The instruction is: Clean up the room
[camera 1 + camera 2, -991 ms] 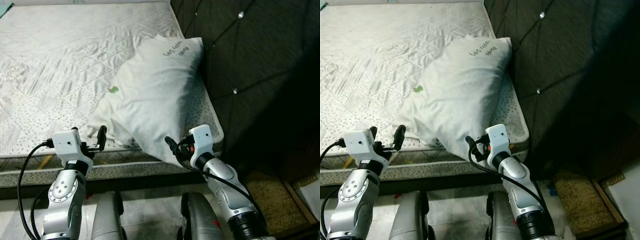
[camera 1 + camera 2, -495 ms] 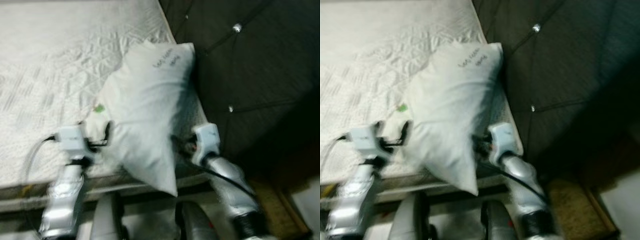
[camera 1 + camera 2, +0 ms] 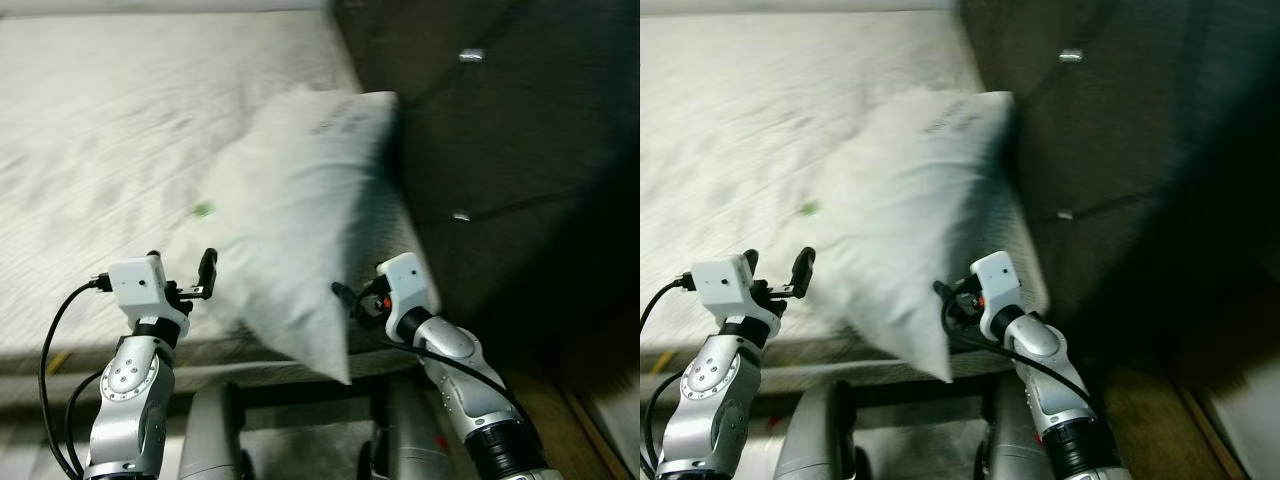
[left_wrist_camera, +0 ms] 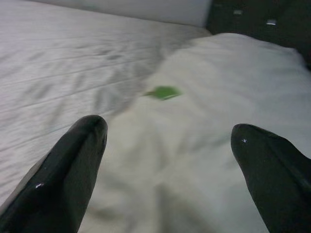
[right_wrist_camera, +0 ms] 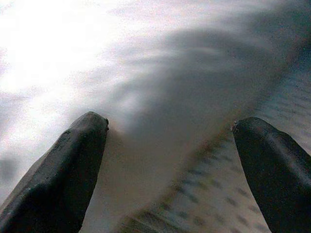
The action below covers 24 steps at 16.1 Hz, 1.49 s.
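Observation:
A large white pillow with dark writing near its top lies tilted on the grey quilted mattress, against the dark headboard. Its near corner hangs over the mattress's front edge. A small green scrap rests at the pillow's left side. My left gripper is open just left of the pillow's lower part, its fingers pointing at the pillow and the scrap. On the pillow's right side my right gripper is open, close to the pillow's lower edge where it meets the speckled mattress side.
The dark tufted headboard with metal buttons rises on the right. A brown mat lies on the floor at the lower right. My own legs stand against the bed's front edge.
The whole view has shifted and blurred, so the camera moved. The pillow's near corner now hangs lower over the mattress edge between my arms. Both grippers stay open beside it.

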Motion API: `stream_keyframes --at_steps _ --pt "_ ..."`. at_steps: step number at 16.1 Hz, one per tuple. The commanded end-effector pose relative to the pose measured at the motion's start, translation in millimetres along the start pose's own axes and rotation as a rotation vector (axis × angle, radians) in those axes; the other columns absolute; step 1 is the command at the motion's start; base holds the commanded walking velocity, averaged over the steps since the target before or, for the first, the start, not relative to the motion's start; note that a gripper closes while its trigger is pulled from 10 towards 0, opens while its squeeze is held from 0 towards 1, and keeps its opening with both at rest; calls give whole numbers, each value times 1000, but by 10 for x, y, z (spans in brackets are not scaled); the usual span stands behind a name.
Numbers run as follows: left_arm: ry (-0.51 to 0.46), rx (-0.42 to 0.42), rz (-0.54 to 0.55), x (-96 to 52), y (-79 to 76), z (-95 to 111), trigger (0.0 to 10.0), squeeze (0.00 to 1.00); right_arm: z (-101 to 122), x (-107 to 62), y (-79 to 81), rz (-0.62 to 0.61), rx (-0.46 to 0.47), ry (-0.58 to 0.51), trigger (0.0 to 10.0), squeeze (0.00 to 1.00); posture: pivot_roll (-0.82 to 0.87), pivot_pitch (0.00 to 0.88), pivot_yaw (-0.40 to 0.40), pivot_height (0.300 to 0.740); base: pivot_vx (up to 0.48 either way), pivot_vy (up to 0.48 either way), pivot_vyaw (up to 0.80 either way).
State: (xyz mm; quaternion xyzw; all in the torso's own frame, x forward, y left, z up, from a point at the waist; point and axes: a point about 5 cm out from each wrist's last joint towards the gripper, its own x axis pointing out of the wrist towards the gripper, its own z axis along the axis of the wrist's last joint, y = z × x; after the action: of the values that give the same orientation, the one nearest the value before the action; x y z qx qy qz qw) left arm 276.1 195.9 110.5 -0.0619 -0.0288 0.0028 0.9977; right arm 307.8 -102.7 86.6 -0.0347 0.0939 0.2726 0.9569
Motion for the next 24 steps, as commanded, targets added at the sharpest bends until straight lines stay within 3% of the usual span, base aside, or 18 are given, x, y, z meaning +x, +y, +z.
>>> stream_keyframes --at_steps 1,7,10,11,12,19,22,24 --pt "8 12 10 -17 38 -7 10000 0 24 18 45 19 -7 -7 10000 0 -66 144 -9 577 0 0 800" --pt "7 14 11 -24 42 -2 10000 0 -51 30 37 15 19 77 10000 0 -65 151 -9 577 0 0 133" --pt "13 10 12 -38 53 -6 10000 0 -90 38 117 51 14 150 10000 0 -61 164 -6 577 0 0 0" --pt "15 10 11 -42 53 -8 10000 0 -108 36 151 62 18 165 8627 0 -61 167 -7 577 0 0 0" --pt "18 10 10 -44 55 -11 10000 0 -139 31 179 65 16 198 0 0 -59 170 -7 577 0 0 0" --pt "25 13 4 -49 58 -11 10000 0 -153 103 265 32 -10 278 0 0 -53 178 -4 577 0 0 0" --pt "84 -57 -129 -93 -79 -53 10000 0 -153 181 304 13 -43 295 0 0 -35 172 -5 577 0 0 0" --pt "153 -72 -138 -142 -101 -115 10000 0 -175 205 301 3 -50 313 0 0 -29 170 -9 577 0 0 0"
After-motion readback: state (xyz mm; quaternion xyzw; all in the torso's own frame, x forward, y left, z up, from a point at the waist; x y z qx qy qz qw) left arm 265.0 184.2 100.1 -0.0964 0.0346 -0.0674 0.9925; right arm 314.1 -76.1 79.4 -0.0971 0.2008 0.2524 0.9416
